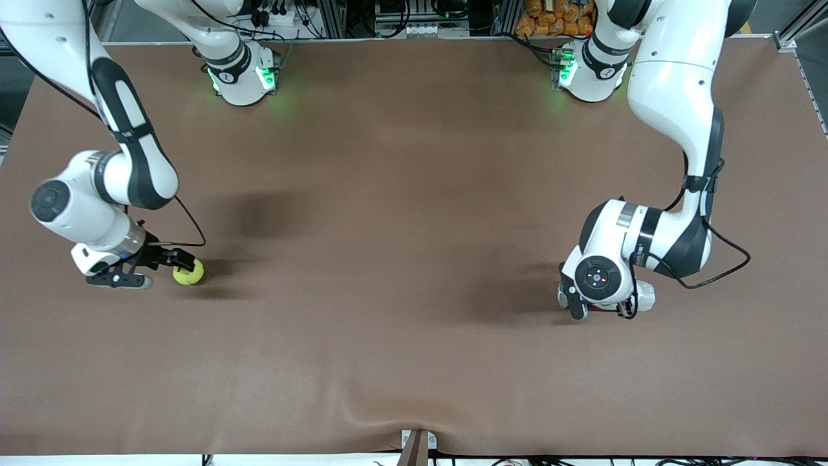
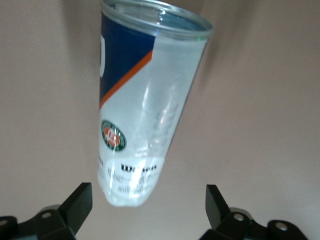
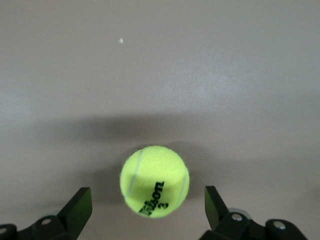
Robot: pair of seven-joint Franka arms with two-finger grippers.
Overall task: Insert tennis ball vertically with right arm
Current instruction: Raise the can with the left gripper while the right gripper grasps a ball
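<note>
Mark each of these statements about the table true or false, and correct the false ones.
1. The right hand is open around the tennis ball. True.
2. The ball is already inside the can. False: it lies on the brown table.
3. The left hand is open, not gripping the can. True.
4. The tennis ball is orange. False: it is yellow-green.
5. The can has a lid on. False: its mouth is open.
</note>
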